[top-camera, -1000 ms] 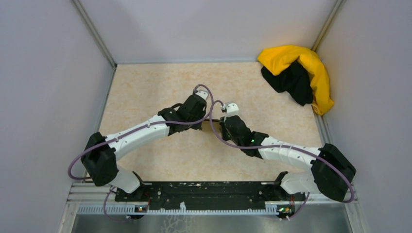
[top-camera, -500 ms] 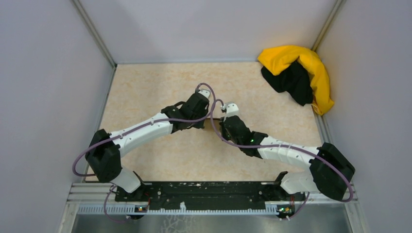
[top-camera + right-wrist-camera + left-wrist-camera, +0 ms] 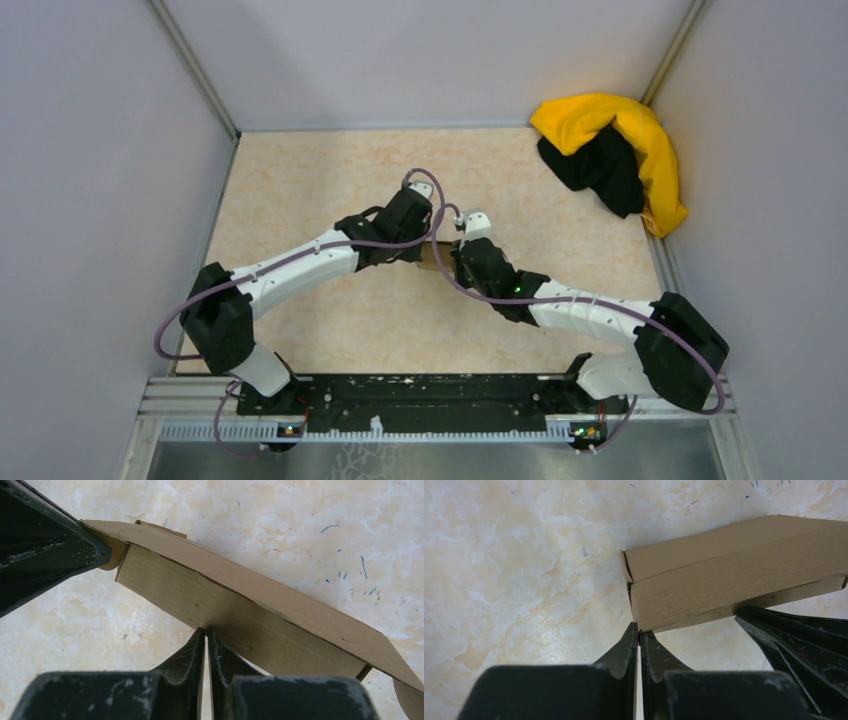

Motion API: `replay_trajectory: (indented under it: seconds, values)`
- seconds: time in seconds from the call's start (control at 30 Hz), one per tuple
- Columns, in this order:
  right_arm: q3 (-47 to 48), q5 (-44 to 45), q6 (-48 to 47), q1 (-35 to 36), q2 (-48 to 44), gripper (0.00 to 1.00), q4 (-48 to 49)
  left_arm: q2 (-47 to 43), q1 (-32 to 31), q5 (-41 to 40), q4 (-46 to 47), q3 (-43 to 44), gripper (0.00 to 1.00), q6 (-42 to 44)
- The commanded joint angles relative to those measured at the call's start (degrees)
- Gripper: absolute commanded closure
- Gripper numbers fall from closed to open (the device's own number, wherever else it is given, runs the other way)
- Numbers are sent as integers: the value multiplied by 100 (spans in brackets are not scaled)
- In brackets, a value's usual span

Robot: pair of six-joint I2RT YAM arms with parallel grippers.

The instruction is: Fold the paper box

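The small rectangular box of plain brown cardboard (image 3: 724, 565) is held up above the beige marbled worktop (image 3: 300, 180) near its middle, between the two arms and almost hidden under their wrists in the top view. The left tool (image 3: 638, 631) is clenched, its black fingers pressed together with nothing seen between them. Its tips touch the lower near corner of the box's side wall, just below an end flap that stands slightly ajar. The right tool (image 3: 206, 631) is clenched in the same way, and its tips rest against the lower edge of the long side wall, about midway along it. In the right wrist view the box's top panel overhangs that wall. A heap of yellow and black cloth (image 3: 612, 150) sits well apart in the far right corner.
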Motion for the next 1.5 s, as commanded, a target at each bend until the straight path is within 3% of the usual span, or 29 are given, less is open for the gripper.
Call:
replay_trajectory:
  seconds: [0.0, 0.63, 1.47]
  values:
    - [47, 45, 19, 60, 88, 94, 87, 128, 18, 244, -1, 179, 93, -138]
    - [21, 27, 24, 64, 88, 94, 111, 202, 69, 405, -36, 311, 92, -217]
    - [264, -62, -111, 51, 98, 93, -85, 456, 72, 174, 457, -205, 97, -12]
